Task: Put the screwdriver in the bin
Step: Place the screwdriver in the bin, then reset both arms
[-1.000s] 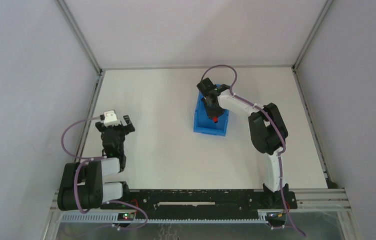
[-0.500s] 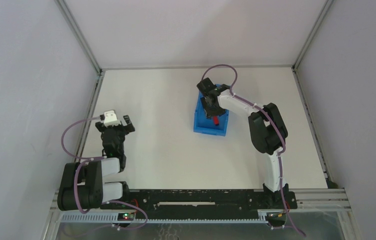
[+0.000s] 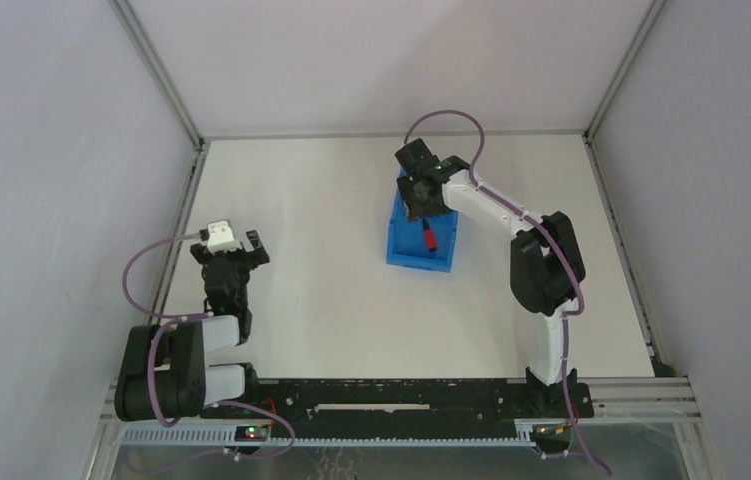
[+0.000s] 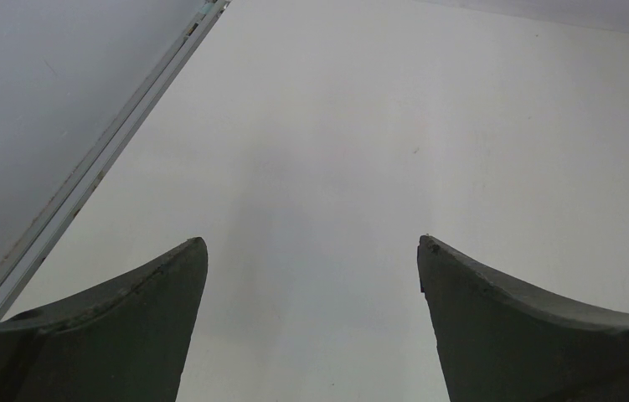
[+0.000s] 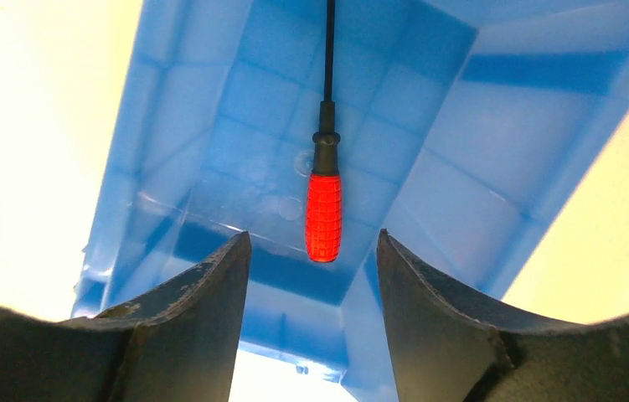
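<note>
The blue bin [image 3: 417,262] stands on the white table right of centre. The screwdriver [image 3: 430,238], with a red handle and a thin black shaft, lies flat on the bin's floor. My right gripper [image 3: 419,196] is open and empty over the bin's far end. In the right wrist view the screwdriver [image 5: 324,216] lies free just beyond my open right gripper [image 5: 312,236], with the bin's walls [image 5: 495,109] around it. My left gripper [image 3: 236,246] is open and empty at the table's left side, and in its wrist view [image 4: 312,241] it is over bare table.
A metal frame rail [image 4: 101,163] runs along the table's left edge, close to the left gripper. Grey walls enclose the table on three sides. The right arm [image 3: 541,260] stretches from the near edge to the bin.
My right gripper has let go of the screwdriver and drawn back up toward the bin's far end. The screwdriver now lies in the bin. The left arm has not moved.
</note>
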